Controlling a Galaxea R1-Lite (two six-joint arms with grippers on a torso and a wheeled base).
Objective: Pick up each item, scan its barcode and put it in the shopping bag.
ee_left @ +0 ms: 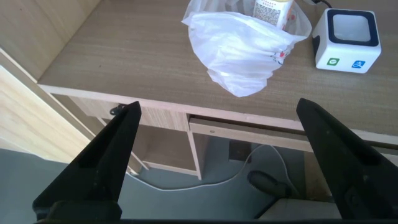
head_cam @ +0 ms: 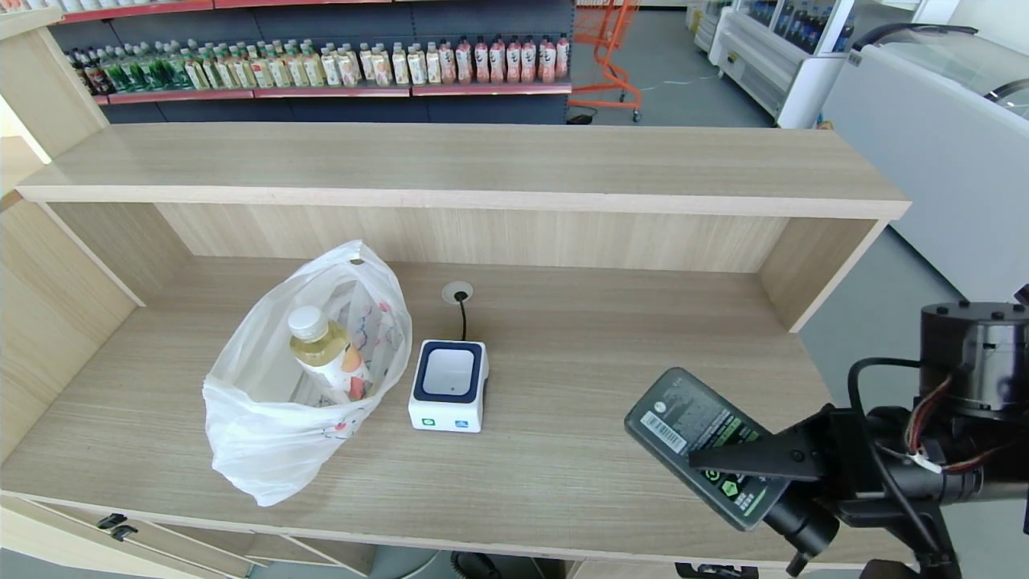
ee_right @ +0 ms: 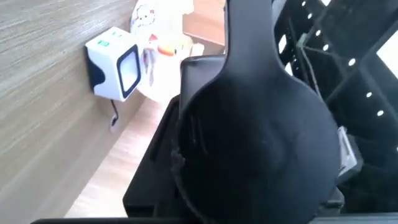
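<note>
Right gripper (head_cam: pixel 717 470) on flat dark packet (head_cam: pixel 693 402) (barcode (head_cam: pixel 664 421) up)

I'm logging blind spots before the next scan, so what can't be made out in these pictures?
- Head view: white plastic shopping bag hides the white-capped bottle's base.
- Head view: right gripper covers the dark flat packet's lower end.
- Left wrist view: the frame edge cuts off that bottle's cap.
</note>
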